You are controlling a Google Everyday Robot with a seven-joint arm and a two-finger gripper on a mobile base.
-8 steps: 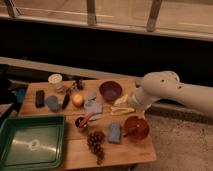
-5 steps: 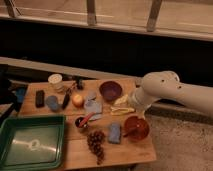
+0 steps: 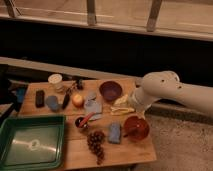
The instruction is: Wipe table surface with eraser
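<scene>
— Tray [image 3: 32,119] at the far left, green, sitting on the front corner of the table surface [image 3: 75,152]. What lies behind it?
— The eraser [image 3: 39,98]: a small black block lying flat on the wood near the left edge, with nothing touching it. Just beside it on the right is a blue-grey pad [image 3: 52,103], then a slim dark stick [image 3: 66,100]. A white cup [image 3: 55,80] stands behind those two.
— And the middle?
— A round orange-red fruit [image 3: 77,101], and in front of it a small dark bowl [image 3: 81,121] with something red in it. A bunch of grapes [image 3: 95,144] lies near the front edge. Further right there is a purple bowl [image 3: 110,90] toward the back and a blue sponge [image 3: 115,133] toward the front.
— Where is the gripper?
— The gripper [image 3: 130,105] is at the end of the white arm [image 3: 165,90], which reaches in from the right. It is well above the right part of the table, by a yellow item [image 3: 120,108], between the purple bowl and a reddish-brown bowl [image 3: 136,128]. It is well apart from the eraser. It is open.
</scene>
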